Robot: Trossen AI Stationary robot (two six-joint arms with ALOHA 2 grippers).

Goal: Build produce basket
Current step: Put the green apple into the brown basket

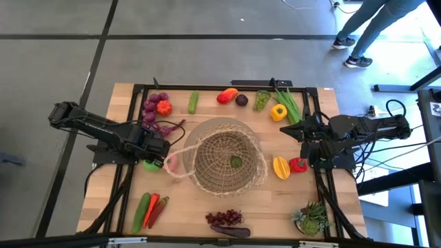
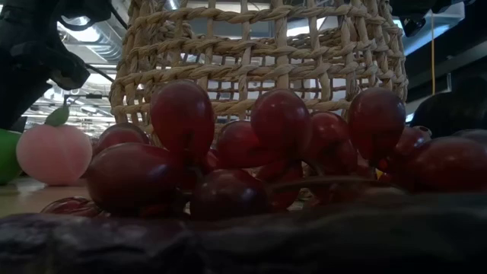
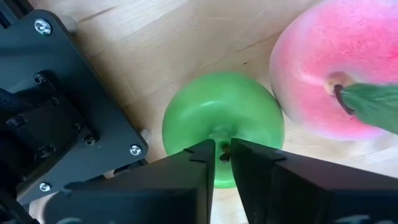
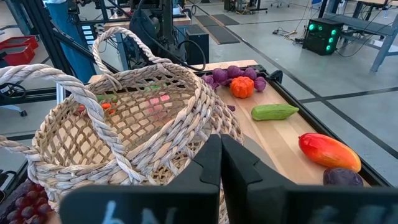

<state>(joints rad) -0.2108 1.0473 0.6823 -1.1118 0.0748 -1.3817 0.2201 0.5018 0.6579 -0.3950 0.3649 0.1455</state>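
While the left hand (image 3: 221,155) sits low at the left side of the tabletop (image 1: 103,200), its two fingers are pinched nearly together on the stem of a green apple (image 3: 217,121); grip reads as a stem pinch, not a hold around the body. A pink peach (image 3: 336,74) with a green leaf touches the apple on one side, between it and the basket's loop handle (image 1: 176,162).

Centre: round wicker basket (image 1: 224,155) sits mid-tabletop, holding one small green piece (image 1: 236,162); otherwise it looks unfilled. Most produce is still outside it: grapes (image 1: 153,103) and a cucumber (image 1: 193,102) along the far edge, chillies (image 1: 157,207) at the near left, dark red grapes (image 1: 224,218) at the near edge.

Right: right hand (image 4: 219,162) is clenched on nothing, waiting beside the basket's right rim, near a yellow pepper (image 1: 280,167) and a red pepper (image 1: 298,164).

Risks, judged:
- Stem pinch is thin; apple could swing or slip out on lifting.
- Lifting may nudge the touching peach and roll it.
- Loop handle lies on the path to the basket; carried fruit could snag it.

Surface: pale wood, black frame rails. Room: grey floor; a person's legs at the far right; equipment racks beyond.
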